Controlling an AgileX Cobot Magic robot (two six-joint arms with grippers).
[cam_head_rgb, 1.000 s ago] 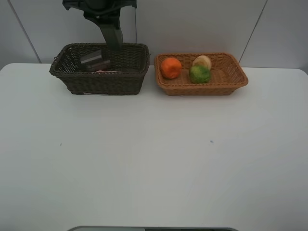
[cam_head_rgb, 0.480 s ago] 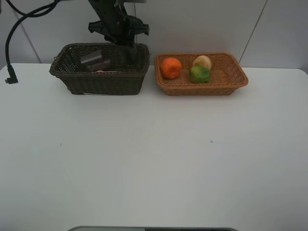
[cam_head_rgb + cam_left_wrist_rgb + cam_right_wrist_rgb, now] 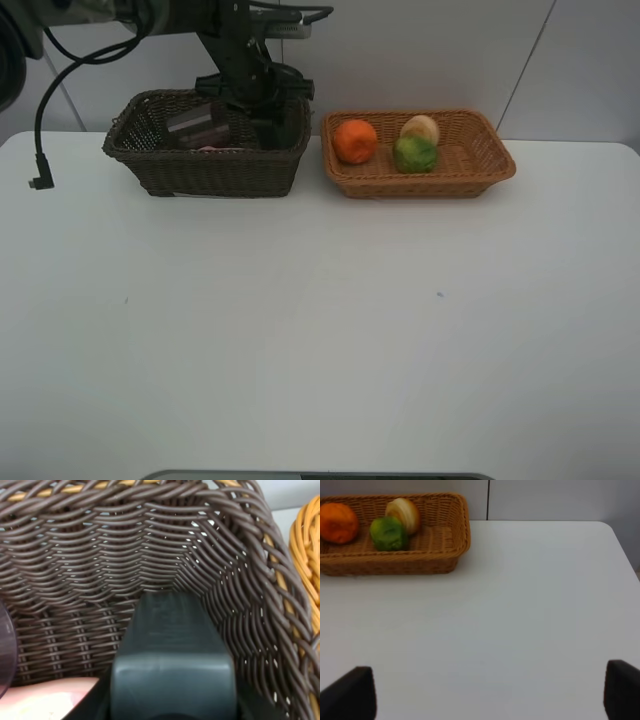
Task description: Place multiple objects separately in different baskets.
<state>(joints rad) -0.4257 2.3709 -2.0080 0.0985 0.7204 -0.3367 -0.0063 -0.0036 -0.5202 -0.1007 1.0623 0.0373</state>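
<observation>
**Left claw down in the dark basket, gripping a dark bottle; right claw spread over bare desk**

The left claw (image 3: 262,118) reaches down into the right end of the dark brown basket (image 3: 205,170). In the left wrist view its jaws are clenched on a dark rectangular bottle (image 3: 172,665), which stands close against the woven inner wall at the basket's corner. Just beside the bottle in that view lie a pale pink object (image 3: 50,697) at the frame's edge and a sliver of a translucent purplish cup (image 3: 6,650); what the pink object is cannot be told from so small a part. From the high camera, a greyish translucent shape shows inside the same basket toward its middle, with a hint of pink beneath it.

Just beside the dark basket, to its right, sits the orange-tan basket (image 3: 455,175), the two nearly touching at their rims. It holds an orange (image 3: 355,141) at its left end, a green lime-like fruit (image 3: 414,154) near the middle, and a pale yellowish peach (image 3: 420,128) behind and touching the green fruit.

The right claw (image 3: 490,695) is released, its two dark fingertips (image 3: 350,695) wide apart over bare white desk (image 3: 320,330), well apart from the orange-tan basket.
</observation>
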